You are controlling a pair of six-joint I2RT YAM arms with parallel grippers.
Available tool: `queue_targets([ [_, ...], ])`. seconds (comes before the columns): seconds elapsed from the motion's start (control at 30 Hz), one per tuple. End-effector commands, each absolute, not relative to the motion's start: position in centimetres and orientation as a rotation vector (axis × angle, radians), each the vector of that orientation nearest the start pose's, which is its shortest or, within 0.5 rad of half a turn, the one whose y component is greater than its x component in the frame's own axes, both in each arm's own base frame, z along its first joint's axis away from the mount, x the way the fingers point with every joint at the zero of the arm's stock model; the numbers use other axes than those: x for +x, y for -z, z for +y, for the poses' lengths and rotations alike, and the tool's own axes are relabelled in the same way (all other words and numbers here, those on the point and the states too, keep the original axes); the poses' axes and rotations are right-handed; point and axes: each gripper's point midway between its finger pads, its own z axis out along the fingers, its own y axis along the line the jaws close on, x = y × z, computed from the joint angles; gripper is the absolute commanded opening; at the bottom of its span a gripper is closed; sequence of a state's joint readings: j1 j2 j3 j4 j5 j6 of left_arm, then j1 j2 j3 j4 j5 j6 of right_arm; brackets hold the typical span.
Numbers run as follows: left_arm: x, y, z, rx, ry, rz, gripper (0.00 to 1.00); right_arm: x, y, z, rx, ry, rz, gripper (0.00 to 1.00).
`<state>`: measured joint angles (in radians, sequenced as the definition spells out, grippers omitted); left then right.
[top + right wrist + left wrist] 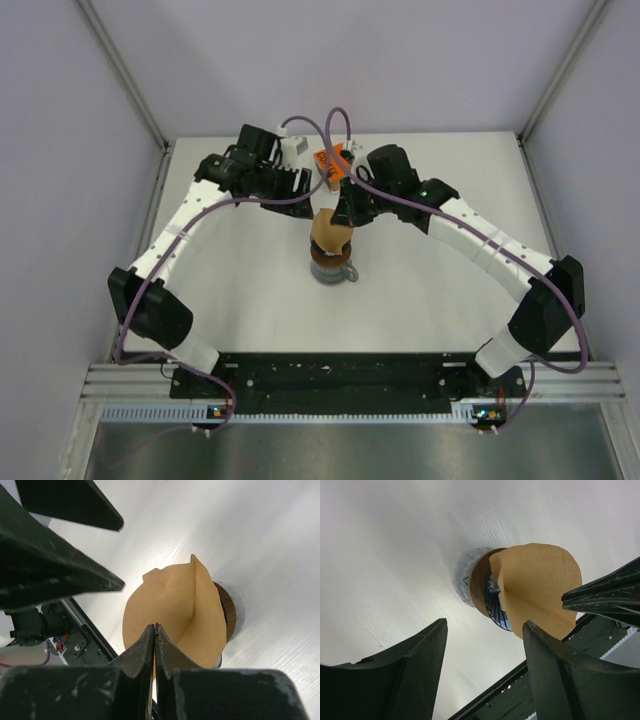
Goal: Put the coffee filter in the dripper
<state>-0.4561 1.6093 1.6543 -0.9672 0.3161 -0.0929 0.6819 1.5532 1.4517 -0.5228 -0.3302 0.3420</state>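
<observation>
The tan paper coffee filter (330, 232) is creased down its middle and partly opened. It hangs tilted over the blue ribbed dripper (498, 609), with its lower part against the dripper's mouth. My right gripper (154, 628) is shut on the filter's edge (170, 605) and sits just above it in the top view (346, 213). My left gripper (485, 624) is open and empty. It hovers close beside the filter (540, 587), at its upper left in the top view (318, 190). The filter hides most of the dripper.
The dripper sits in a dark brown flat ring (477, 587) on a clear grey pitcher (462, 575), at mid table (335, 275). An orange box (333, 162) lies behind the grippers. The black base rail (520, 695) runs along the near edge.
</observation>
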Motion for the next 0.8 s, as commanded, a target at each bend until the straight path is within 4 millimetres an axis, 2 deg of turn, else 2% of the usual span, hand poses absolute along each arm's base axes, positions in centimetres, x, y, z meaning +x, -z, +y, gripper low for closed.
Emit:
queue_targets([
  [0.0, 32.7, -26.5, -20.9, 0.431, 0.778, 2.376, 0.68, 29.1, -23.9, 33.6, -0.615, -0.894, 2.238, 0.00],
  [0.13, 32.8, -24.7, -20.0, 0.331, 0.882, 2.404, 0.69, 29.5, -22.3, 33.4, -0.631, -0.773, 2.282, 0.00],
  [0.3, 32.0, -23.6, -20.7, 0.307, 0.975, 2.424, 0.72, 29.6, -20.0, 33.6, -0.714, -0.577, 2.358, 0.00],
  [0.47, 31.7, -22.7, -21.0, 0.265, 1.029, 2.438, 0.74, 29.0, -18.6, 34.8, -0.797, -0.488, 2.392, 0.00],
  [0.77, 31.2, -21.1, -21.1, 0.151, 1.131, 2.458, 0.73, 29.3, -15.1, 35.0, -0.796, -0.357, 2.494, 0.00],
])
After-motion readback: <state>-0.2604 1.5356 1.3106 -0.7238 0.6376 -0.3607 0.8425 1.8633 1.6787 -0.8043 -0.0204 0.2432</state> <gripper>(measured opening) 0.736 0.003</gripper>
